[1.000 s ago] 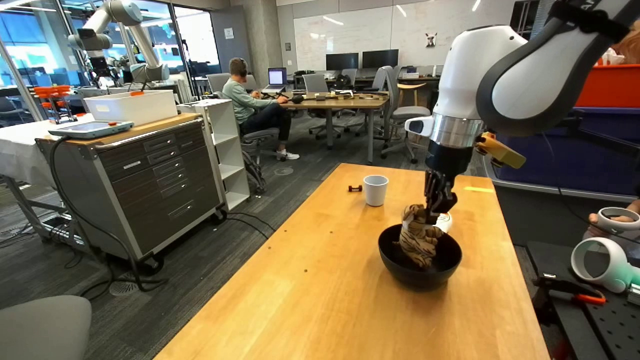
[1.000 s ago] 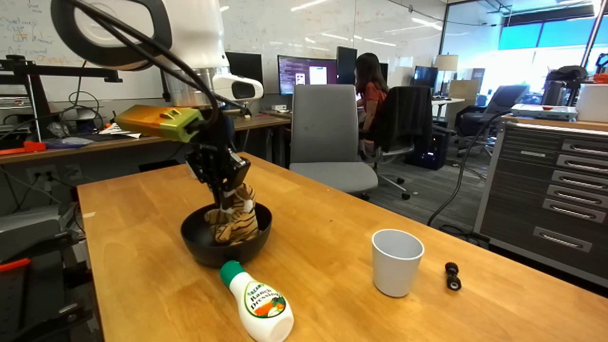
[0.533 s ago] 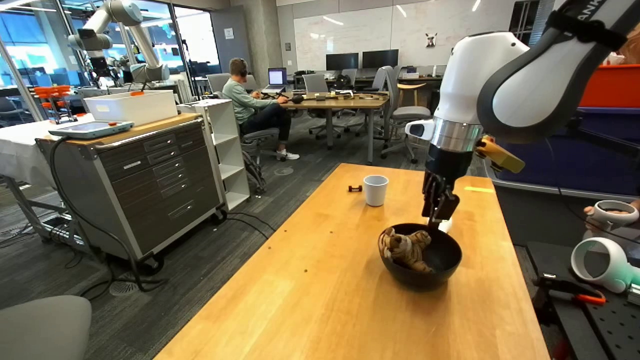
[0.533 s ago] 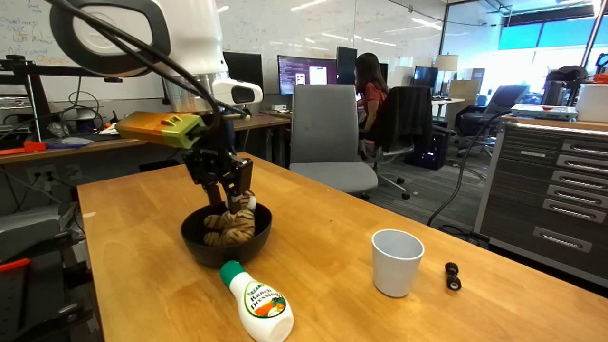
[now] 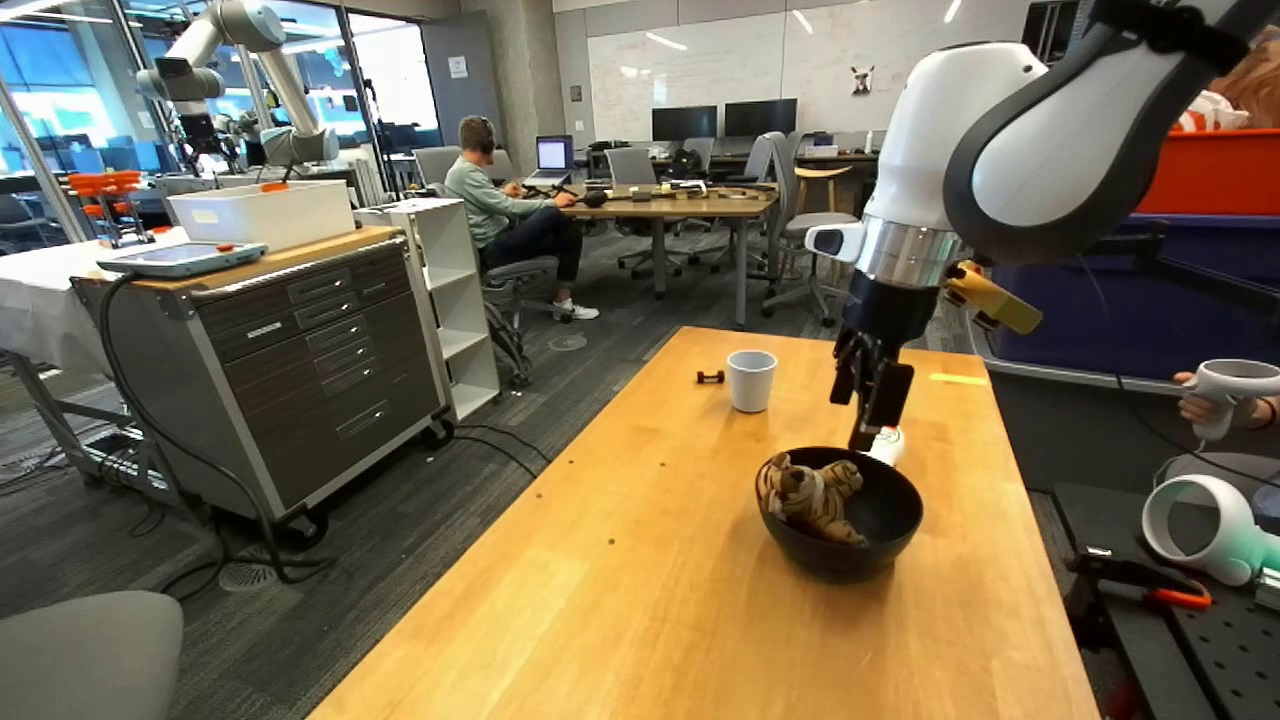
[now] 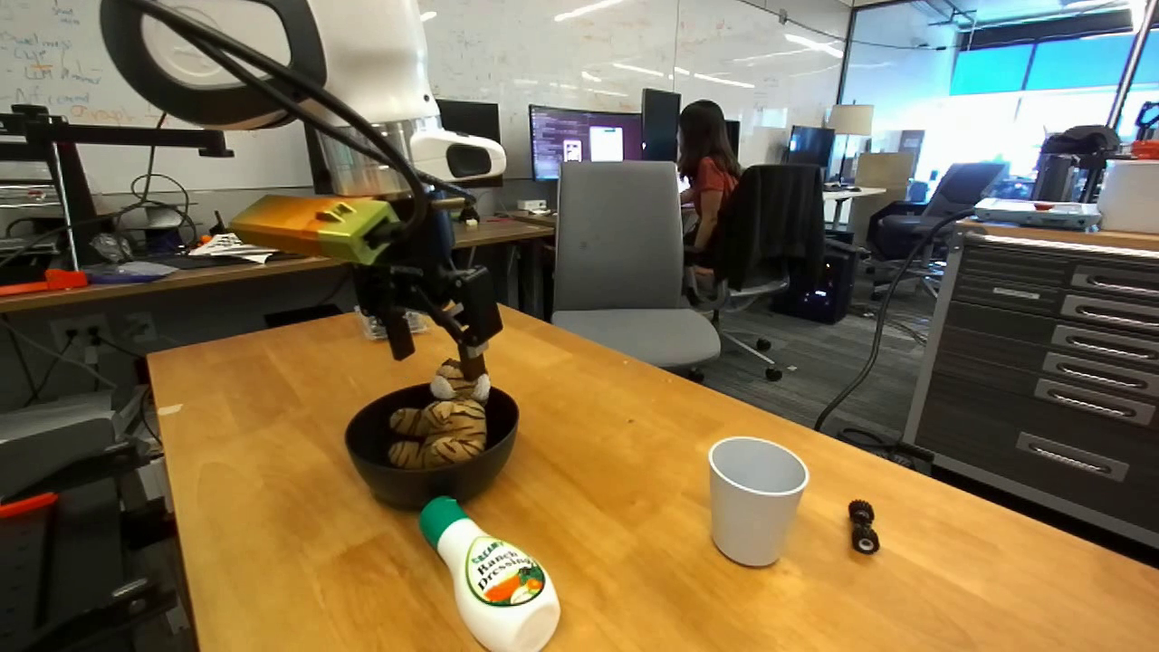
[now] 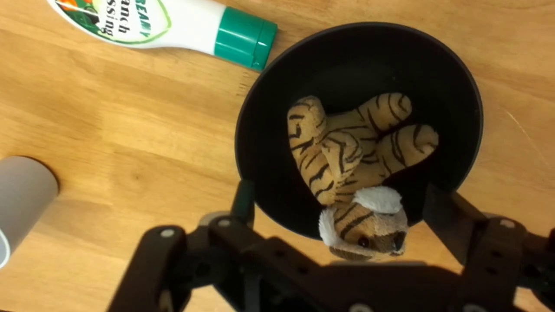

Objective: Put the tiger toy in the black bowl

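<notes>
Gripper point(image 7: 338, 197) hangs released, fingers spread apart. Below it, the tiger toy point(image 7: 342, 151) lies in the black bowl point(image 7: 269, 130). Farther from the gripper, a dressing bottle point(image 6: 498, 580) lies beside the bowl; a grey cup point(image 6: 754, 507) stands well apart.

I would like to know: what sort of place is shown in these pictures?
Probably a robotics lab, perhaps inside an open office. In an exterior view, another robot arm stands in the background, and a large whiteboard hangs behind computer monitors.
</notes>
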### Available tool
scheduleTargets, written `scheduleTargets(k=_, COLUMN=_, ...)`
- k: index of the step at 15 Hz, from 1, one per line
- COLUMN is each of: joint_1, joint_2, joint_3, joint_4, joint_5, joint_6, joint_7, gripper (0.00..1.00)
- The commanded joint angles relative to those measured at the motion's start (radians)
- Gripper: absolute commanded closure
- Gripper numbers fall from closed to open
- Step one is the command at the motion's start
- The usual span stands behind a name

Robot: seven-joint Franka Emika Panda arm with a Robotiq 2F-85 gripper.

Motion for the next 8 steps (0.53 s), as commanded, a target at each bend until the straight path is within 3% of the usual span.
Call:
scheduleTargets(k=1, joint_1=0.010, joint_2=-0.073, joint_3=0.004, joint_4=0.006, joint_5=0.024, joint_6=-0.073, joint_7=-0.016, gripper=0.00)
scheduleTargets(k=8, joint_1=0.008, joint_2=-0.162, joint_3=0.000, joint_4=0.073, joint_5=-0.127, joint_6=-0.447, joint_7=0.166, gripper=0.00)
